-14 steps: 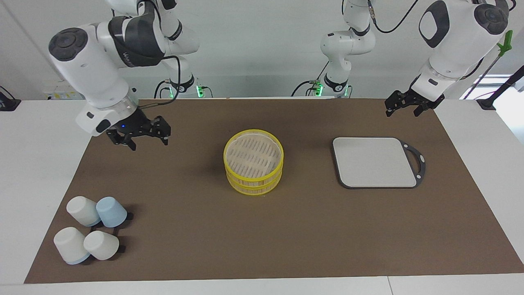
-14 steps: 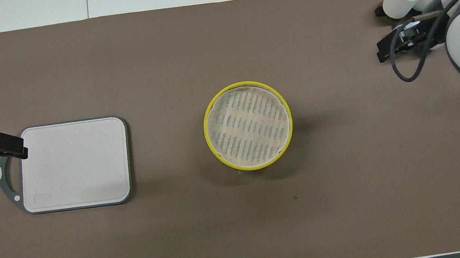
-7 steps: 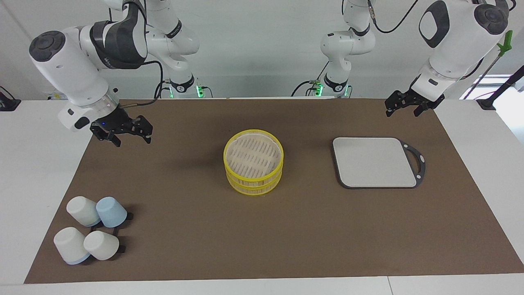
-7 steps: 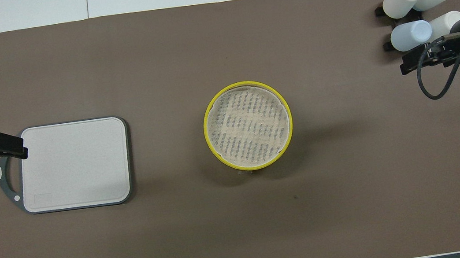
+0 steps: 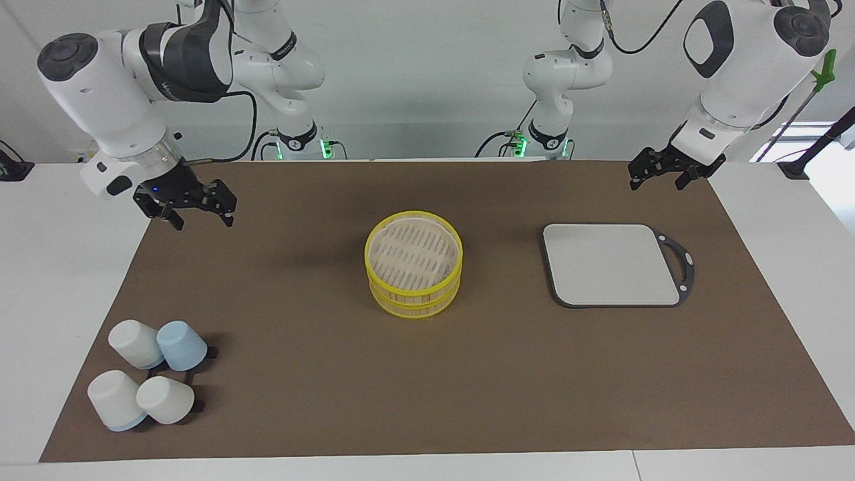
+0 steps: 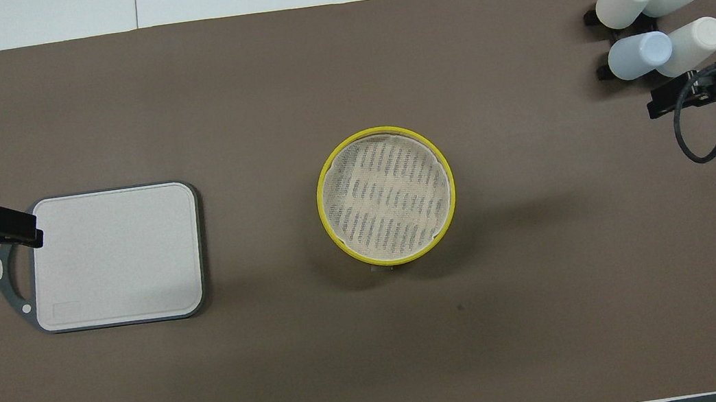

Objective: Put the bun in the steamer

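From across the desk [image 5: 80, 280], the steamer [image 5: 413, 272] stands in the middle of the brown mat [image 5: 320, 374], two yellow-rimmed tiers stacked, the slatted top tier bare inside; no bun shows anywhere in this view. A grey board [image 5: 611, 264] with a dark handle loop lies on the mat toward the left arm's end of the desk, about level with the steamer. Four cups [image 5: 148, 381], three white and one pale blue, lie tipped together toward the right arm's end, farther from the robots than the steamer. The right claw [image 5: 196, 218] hangs in the air over the mat's end on its own side, fingers spread and holding nothing; the left claw [image 5: 656, 178] hangs over the mat's other end, released too, nothing between its fingers.

From overhead, the steamer [image 6: 386, 196] shows its round slatted floor with nothing lying on it; the bun cannot be found here either. The board [image 6: 116, 256] lies flat with its handle loop turned toward the mat's edge; the left claw [image 6: 23, 233] covers the spot just beside that handle. The cups [image 6: 655, 16] sit at the mat's corner farthest from the robots; the right claw [image 6: 670, 101] is seen just nearer than them, apart from them, empty.
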`<state>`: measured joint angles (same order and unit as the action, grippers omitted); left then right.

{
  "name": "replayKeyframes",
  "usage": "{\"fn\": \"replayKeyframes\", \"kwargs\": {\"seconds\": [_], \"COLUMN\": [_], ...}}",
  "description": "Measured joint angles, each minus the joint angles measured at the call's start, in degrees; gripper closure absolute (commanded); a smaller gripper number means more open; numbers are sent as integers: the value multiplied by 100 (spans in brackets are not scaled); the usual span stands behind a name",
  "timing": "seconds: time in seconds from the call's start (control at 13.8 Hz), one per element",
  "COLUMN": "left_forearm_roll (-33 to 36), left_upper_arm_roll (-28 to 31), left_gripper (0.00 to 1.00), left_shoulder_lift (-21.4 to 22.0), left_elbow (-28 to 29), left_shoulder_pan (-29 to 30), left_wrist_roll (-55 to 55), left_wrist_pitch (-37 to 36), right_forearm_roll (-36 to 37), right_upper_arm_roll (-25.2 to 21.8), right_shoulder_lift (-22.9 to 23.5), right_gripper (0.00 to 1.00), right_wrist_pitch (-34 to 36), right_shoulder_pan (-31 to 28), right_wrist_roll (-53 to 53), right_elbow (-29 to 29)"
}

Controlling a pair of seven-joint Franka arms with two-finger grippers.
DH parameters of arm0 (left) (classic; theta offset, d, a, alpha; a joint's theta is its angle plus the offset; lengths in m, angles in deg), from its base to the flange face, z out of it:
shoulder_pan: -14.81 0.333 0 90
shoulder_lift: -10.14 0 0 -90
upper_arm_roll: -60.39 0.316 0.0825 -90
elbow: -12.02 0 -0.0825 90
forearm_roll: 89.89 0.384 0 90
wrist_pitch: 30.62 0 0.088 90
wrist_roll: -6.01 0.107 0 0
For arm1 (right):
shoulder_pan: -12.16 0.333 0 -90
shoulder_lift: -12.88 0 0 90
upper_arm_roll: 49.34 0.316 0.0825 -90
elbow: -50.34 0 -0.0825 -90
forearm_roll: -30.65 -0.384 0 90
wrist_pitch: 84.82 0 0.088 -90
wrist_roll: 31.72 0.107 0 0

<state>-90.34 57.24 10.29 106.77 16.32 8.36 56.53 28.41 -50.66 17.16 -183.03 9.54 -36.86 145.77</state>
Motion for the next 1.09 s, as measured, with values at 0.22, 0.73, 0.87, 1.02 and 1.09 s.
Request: {"fn": "replayKeyframes", "kwargs": {"seconds": [0.22, 0.73, 0.87, 1.02, 1.09], "left_forearm_roll": [0, 0, 0, 0, 0], "left_upper_arm_roll": [0, -1, -1, -1, -1], "left_gripper": [0, 0, 0, 0, 0], "left_shoulder_lift": [0, 0, 0, 0, 0], "left_elbow": [0, 0, 0, 0, 0], "left_shoulder_pan": [1, 3, 3, 4, 4], "left_wrist_roll": [0, 0, 0, 0, 0], "left_wrist_pitch": [0, 0, 0, 0, 0], "right_forearm_roll": [111, 112, 116, 151, 203], "right_upper_arm_roll": [5, 13, 17, 19, 20], "right_shoulder_lift": [0, -3, -3, -4, -4], "right_gripper": [0, 0, 0, 0, 0], "right_wrist_pitch": [54, 640, 640, 640, 621], "right_shoulder_pan": [0, 0, 0, 1, 1], "right_wrist_roll": [0, 0, 0, 0, 0], "right_elbow": [1, -108, -117, -136, -147]}}
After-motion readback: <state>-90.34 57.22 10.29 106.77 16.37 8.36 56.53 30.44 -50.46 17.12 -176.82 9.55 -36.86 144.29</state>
